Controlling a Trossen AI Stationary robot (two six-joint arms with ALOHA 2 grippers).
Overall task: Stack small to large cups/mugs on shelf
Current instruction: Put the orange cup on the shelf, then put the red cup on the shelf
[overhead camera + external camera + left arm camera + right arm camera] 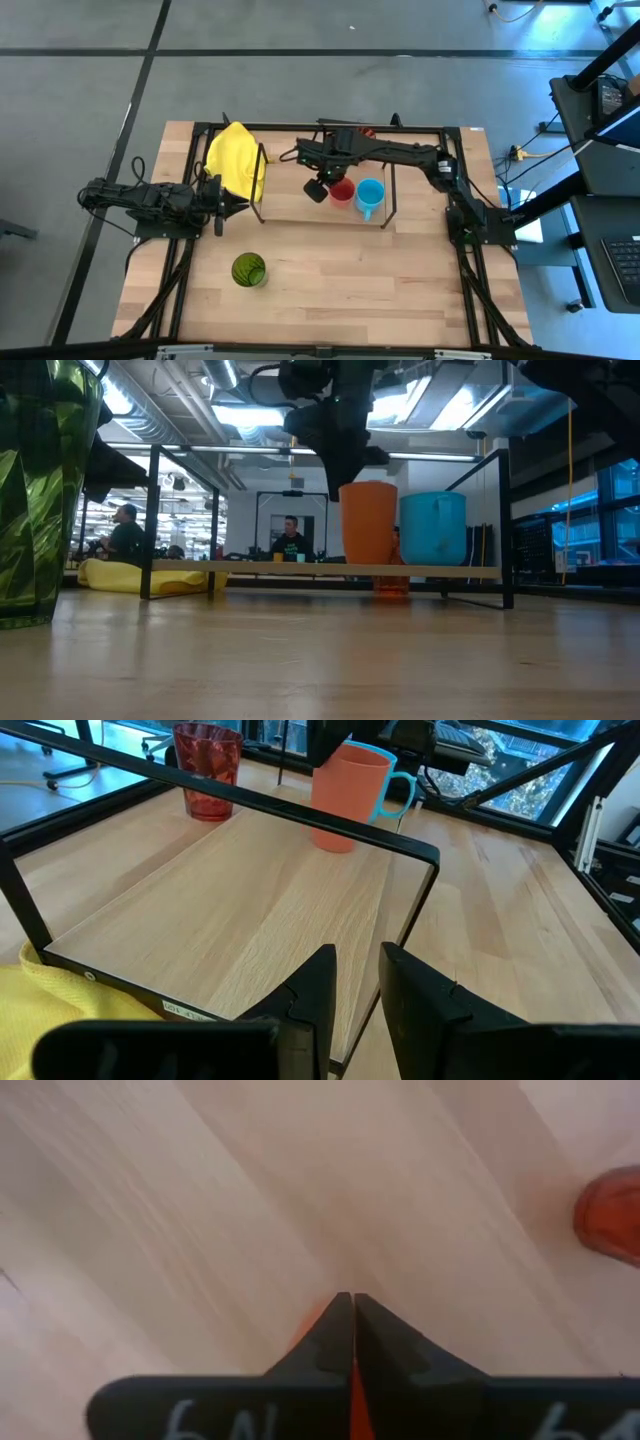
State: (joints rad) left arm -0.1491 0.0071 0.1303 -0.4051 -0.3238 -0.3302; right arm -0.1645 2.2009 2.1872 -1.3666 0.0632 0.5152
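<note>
The shelf [300,205] stands at the table's far middle. On its board stand the short red cup [368,520] and, touching it on the right, the light blue mug [433,528]; both also show in the high view, cup [343,191] and mug [370,194]. My right gripper [345,460] is shut on the red cup from above. The red translucent tumbler [207,770] stands on the table behind the shelf. The green tumbler [248,270] stands on the table nearer the front. My left gripper [358,970] is open and empty at the shelf's left end. My right gripper pinches the red cup's wall at its rim [352,1380] between its two fingers, on the cup's left side. The fingers [340,455] come from above, pointing down. The cup is upright with its base on the shelf board [300,569].
A yellow cloth [237,160] lies at the shelf's left end, by the black wire frame [260,185]. Another wire frame [392,195] closes the right end. There is bare board left of the red cup. People sit in the room behind the table [290,540].
</note>
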